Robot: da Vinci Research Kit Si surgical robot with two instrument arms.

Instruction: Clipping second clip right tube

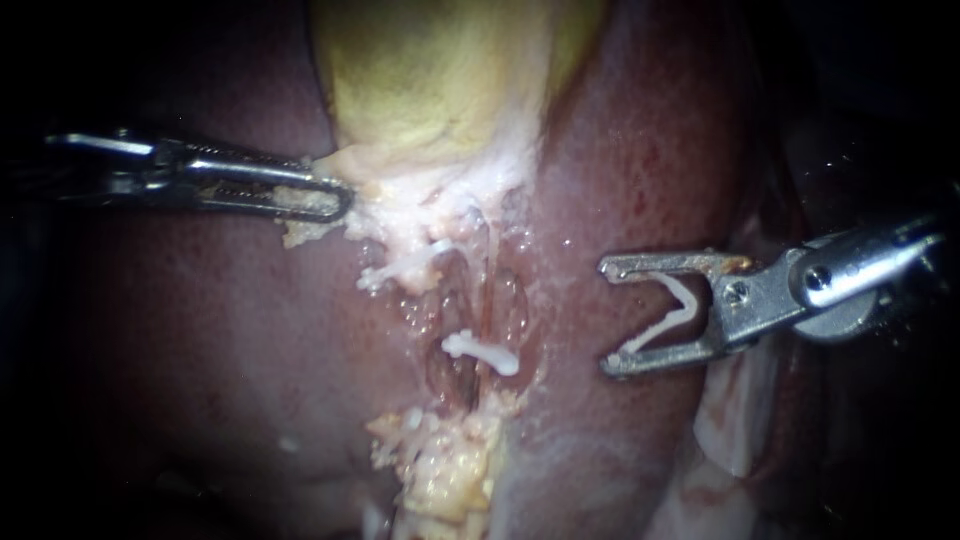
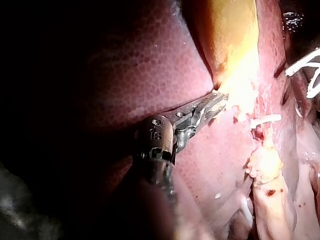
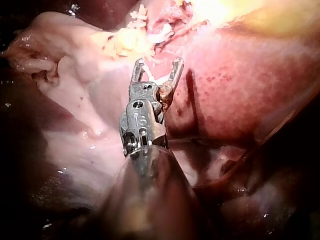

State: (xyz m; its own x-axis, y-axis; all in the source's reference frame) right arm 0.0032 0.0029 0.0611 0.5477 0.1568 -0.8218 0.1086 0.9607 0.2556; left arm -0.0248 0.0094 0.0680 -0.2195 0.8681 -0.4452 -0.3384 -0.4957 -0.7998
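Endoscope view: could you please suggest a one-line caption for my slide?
Left instrument grips pale tissue under the gallbladder; right instrument carries an open clip, apart from the placed clip.

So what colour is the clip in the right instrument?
The clip is white; the endoscope view shows it best.

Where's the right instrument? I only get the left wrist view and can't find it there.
Observer: In the endoscope view, the right instrument comes in from the right edge and sits over the liver.
Operator: Loaded?
Observer: Yes. It holds a loaded clip, white and spread in a V.
Operator: At the tube yet?
Observer: No. A placed clip lies ahead of it with a strip of tissue between them. Only its own clip sits inside it.
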